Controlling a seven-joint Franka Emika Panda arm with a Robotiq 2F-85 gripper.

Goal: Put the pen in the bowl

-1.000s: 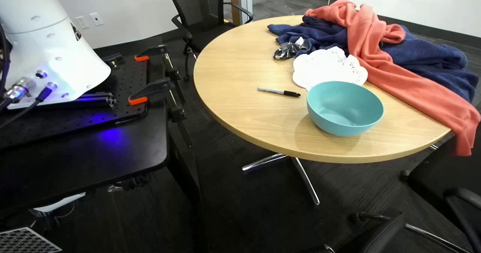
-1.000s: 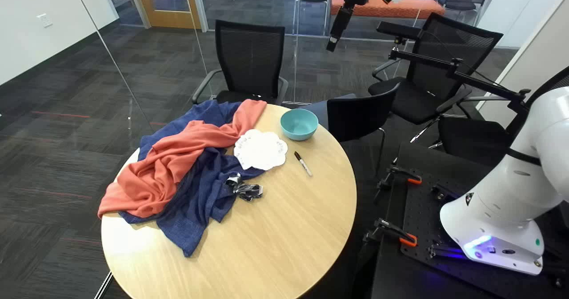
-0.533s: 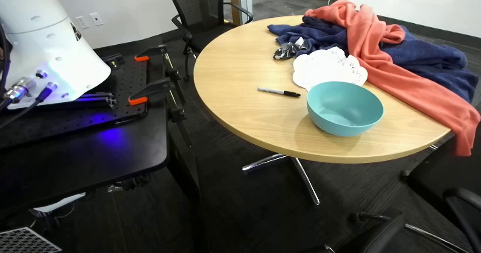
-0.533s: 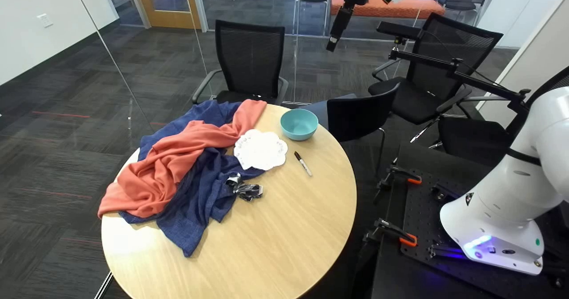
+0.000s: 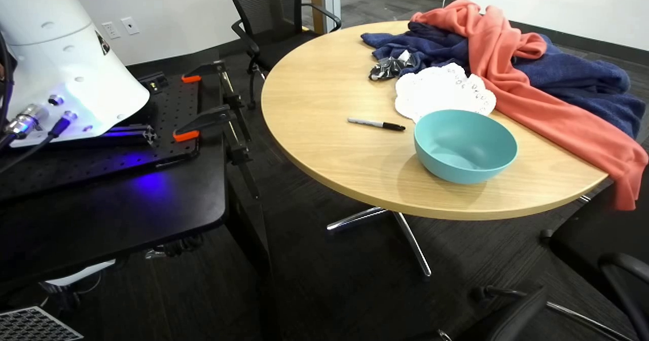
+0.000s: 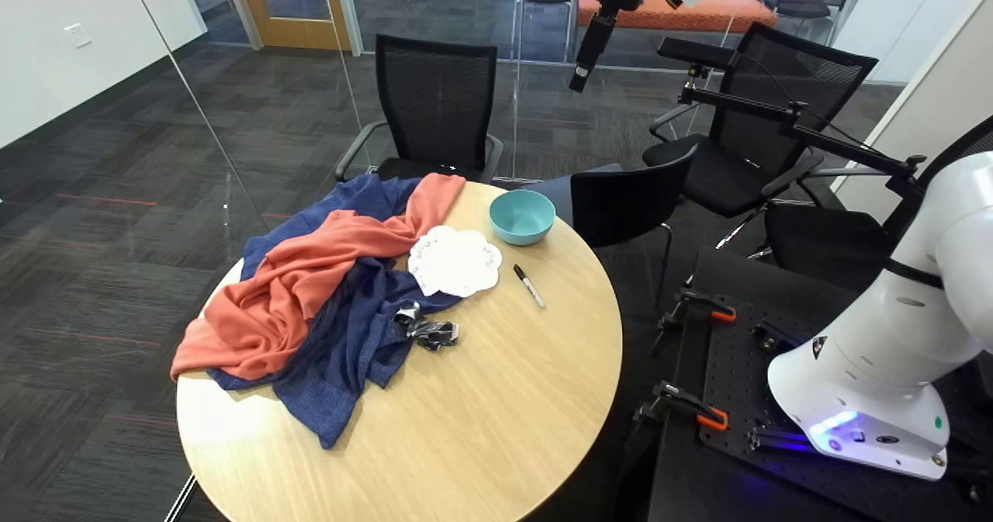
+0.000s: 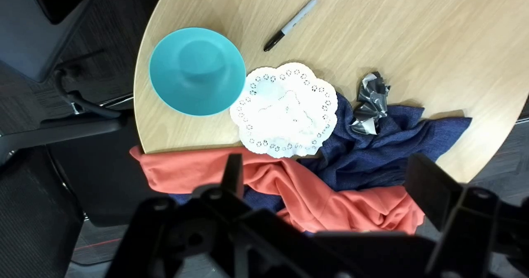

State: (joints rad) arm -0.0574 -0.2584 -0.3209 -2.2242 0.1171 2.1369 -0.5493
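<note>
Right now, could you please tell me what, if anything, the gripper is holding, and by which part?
Nothing: the gripper stands open, and the black-capped marker pen lies loose on the wood-grain tabletop.

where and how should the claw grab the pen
Grip the pen midway along its pale barrel, probably from straight above, with the open claw turned to close across it. It is slim and lies flat on the table, so its long sides offer the hold; the black cap is nearer the bowl, so the barrel likely leaves more room.
</note>
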